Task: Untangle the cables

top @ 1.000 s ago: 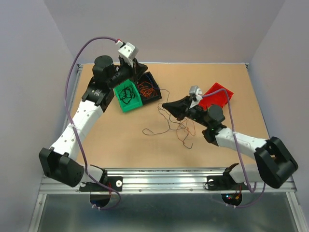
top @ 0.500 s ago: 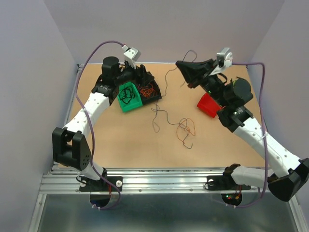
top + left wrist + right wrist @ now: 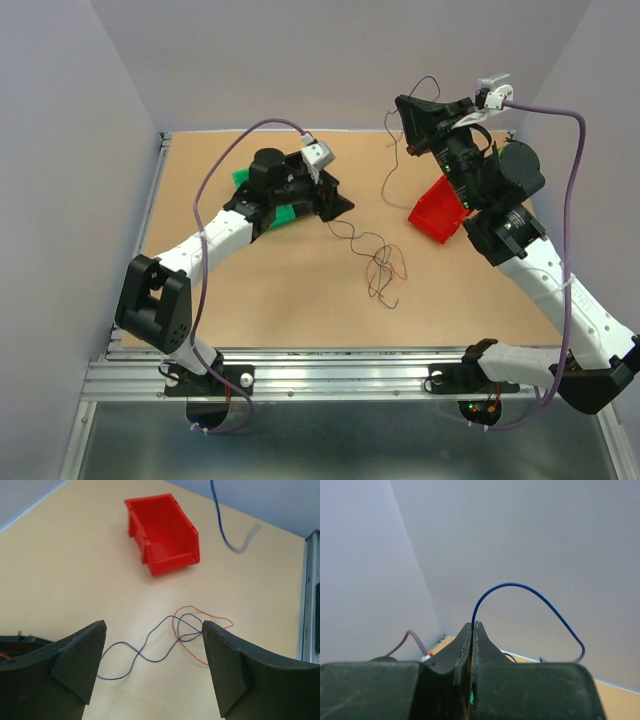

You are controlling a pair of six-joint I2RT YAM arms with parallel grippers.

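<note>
Blue cable (image 3: 510, 584) — pinched in right gripper (image 3: 472, 624) (raised) | left gripper (image 3: 153, 630) agape

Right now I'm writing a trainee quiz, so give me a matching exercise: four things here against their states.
Things:
1 left pincer
2 right pincer
3 red bin
4 loose wires

States:
A looped together
B shut on a blue wire
C open wide
D nothing inside

Pairs: 1-C; 2-B; 3-D; 4-A

Left end effector (image 3: 154, 626) spread wide; cables (image 3: 186, 630) lying ahead; red bin (image 3: 172, 560) beyond.
</note>
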